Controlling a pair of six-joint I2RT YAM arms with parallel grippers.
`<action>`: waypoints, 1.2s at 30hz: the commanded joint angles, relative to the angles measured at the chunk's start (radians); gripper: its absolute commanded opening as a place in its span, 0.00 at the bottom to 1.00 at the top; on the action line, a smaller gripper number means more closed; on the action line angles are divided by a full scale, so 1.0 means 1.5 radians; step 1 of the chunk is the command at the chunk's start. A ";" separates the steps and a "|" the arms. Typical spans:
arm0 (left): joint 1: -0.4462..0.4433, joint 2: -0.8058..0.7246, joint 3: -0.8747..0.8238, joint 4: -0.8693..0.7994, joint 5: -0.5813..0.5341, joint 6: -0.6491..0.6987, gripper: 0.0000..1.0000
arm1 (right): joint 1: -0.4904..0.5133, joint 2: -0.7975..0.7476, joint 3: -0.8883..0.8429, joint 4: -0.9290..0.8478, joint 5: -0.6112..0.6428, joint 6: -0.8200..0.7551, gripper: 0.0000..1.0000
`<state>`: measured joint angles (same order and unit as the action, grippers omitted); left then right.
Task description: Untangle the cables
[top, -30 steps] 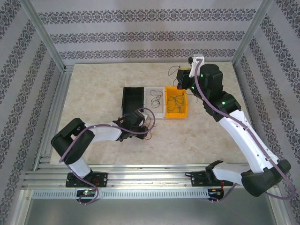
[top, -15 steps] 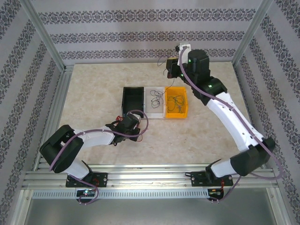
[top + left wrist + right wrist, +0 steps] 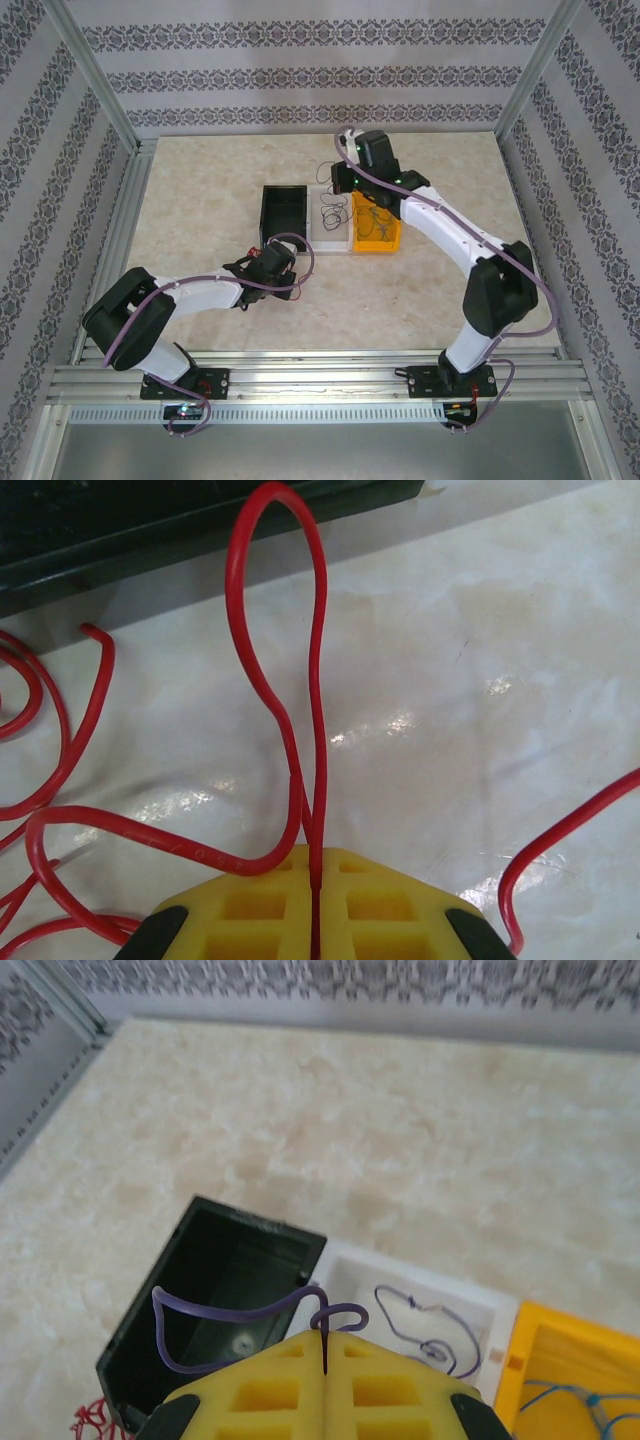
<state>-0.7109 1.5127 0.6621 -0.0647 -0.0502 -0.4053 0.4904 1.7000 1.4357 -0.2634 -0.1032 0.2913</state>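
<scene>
Down low on the desk (image 3: 200, 180), the left arm (image 3: 200, 290) is stretched out flat. The left jaws are pressed together on the red cable (image 3: 319, 680), just in front of the black bin (image 3: 284, 205). From the wrist camera, that cable rises out of the yellow fingers (image 3: 250, 920) in a tall narrow loop toward the bin's edge. More red curls lie on the desk off to the left. On the other side, the right arm (image 3: 450, 225) reaches over the white bin (image 3: 335, 238). The right jaws pinch a thin dark cable (image 3: 338, 1306) that trails off in a loose loop. Below, another dark cable (image 3: 425, 1330) lies in the white bin. A tangled bunch (image 3: 375, 218) sits in the yellow bin (image 3: 375, 247) beside it.
</scene>
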 commanded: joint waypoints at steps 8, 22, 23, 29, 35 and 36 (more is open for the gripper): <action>0.016 -0.003 0.009 -0.024 -0.002 -0.005 0.00 | 0.011 0.117 0.013 -0.001 -0.014 0.061 0.00; 0.021 -0.021 0.018 -0.036 -0.003 0.000 0.00 | 0.021 0.154 0.021 -0.024 0.066 0.073 0.32; 0.021 -0.019 0.020 -0.035 -0.001 0.003 0.00 | 0.023 0.140 0.014 -0.016 0.070 0.069 0.36; 0.021 -0.021 0.032 -0.037 0.016 0.022 0.00 | 0.024 0.063 -0.013 -0.008 0.114 0.063 0.48; 0.021 -0.026 0.064 -0.041 0.193 0.078 0.10 | 0.024 -0.026 -0.094 0.004 0.113 0.063 0.49; 0.021 -0.028 0.071 -0.044 0.216 0.076 0.23 | 0.024 -0.045 -0.116 0.011 0.102 0.063 0.49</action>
<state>-0.6914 1.4986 0.7235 -0.1020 0.1181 -0.3408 0.5217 1.6894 1.3281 -0.2642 0.0418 0.3901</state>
